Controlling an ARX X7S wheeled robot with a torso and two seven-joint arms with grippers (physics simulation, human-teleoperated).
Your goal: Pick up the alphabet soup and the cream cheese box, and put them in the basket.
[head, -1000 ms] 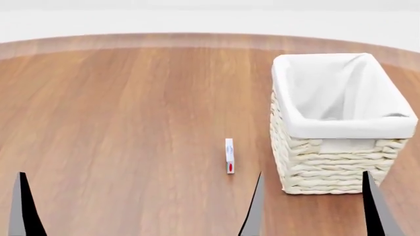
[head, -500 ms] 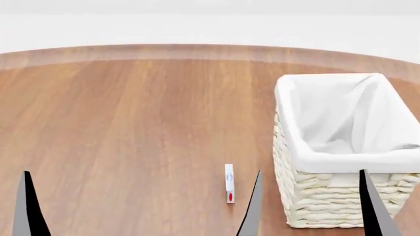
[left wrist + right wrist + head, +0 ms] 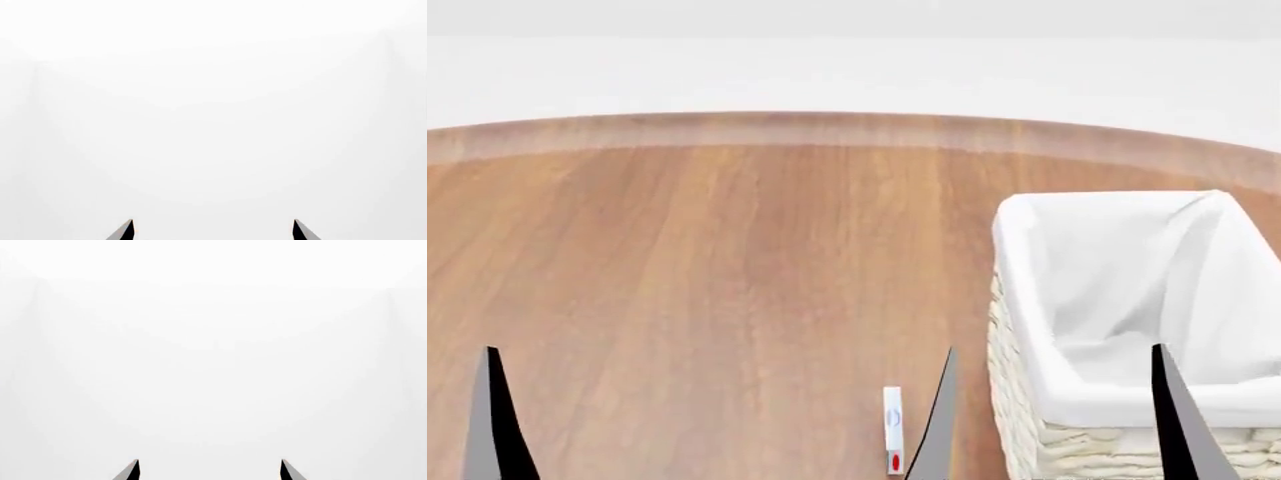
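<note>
A: What carries everything?

B: A broad brown wood-grain tabletop [image 3: 694, 290] with a paler curved band along its far edge. Beyond that edge the room is plain pale white, with no detail to read.

A: Go across it from the left.

B: At the lower left of the head view one dark tapered fingertip [image 3: 491, 420] of the left pincer [image 3: 212, 231] rises into the frame over bare wood. Near the bottom, right of centre, lies the small thin white cream cheese box [image 3: 893, 440] with a blue oval logo and a red spot at its near end; it rests on the tabletop with its long side running away from the robot. Just beside it stands a fingertip [image 3: 937, 425] of the right pincer [image 3: 1048, 420]; whether the two touch cannot be told. Further right is the large cream-white woven wicker basket [image 3: 1021, 330] with a white cloth liner folded over its rim, upright and cut off by the frame edges. The pincer's other tip shows in front of it.

A: And the soup can?

B: It shows in no view.

A: What do the wrist views add?

B: Only white haze, no tabletop. Each shows two dark tips set well apart with nothing between them, so both pincers stand wide. The head view shows just one tip of the left pincer.
</note>
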